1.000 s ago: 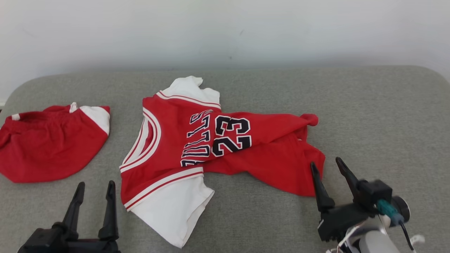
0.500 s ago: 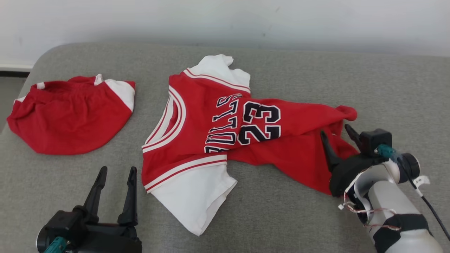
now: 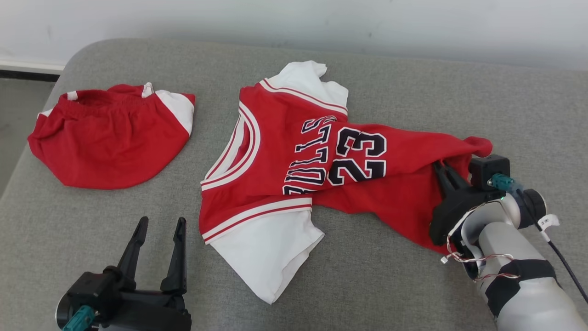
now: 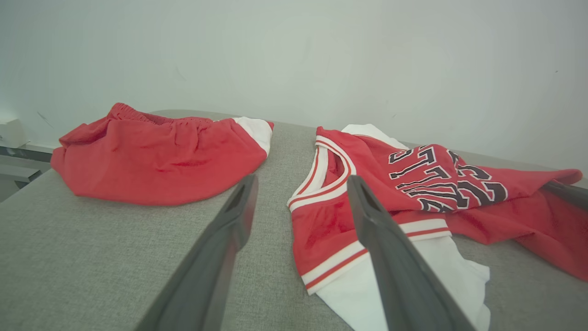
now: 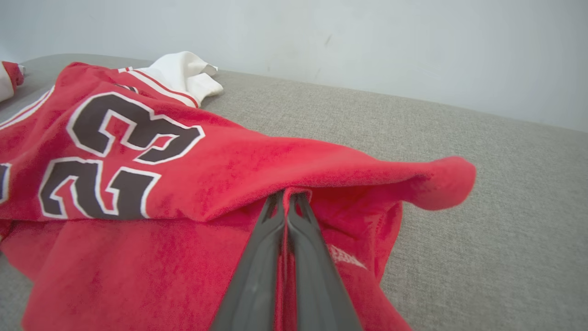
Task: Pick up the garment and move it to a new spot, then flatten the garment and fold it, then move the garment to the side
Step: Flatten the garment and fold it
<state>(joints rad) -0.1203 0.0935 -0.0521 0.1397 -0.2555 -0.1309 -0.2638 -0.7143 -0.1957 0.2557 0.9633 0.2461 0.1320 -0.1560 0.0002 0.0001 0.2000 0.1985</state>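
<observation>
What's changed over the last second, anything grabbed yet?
The right gripper moved forward onto the jersey and shut, from open, on a fold of its red fabric. The left gripper stayed open; jersey and red shorts lie as before. The camera shifted.

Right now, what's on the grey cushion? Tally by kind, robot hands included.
Jerseys: 1, the red number-23 jersey
Shorts: 1, the red shorts
Robot hands: 2, left hand open beside the jersey, right hand shut on the jersey's hem
Total: 4
</observation>
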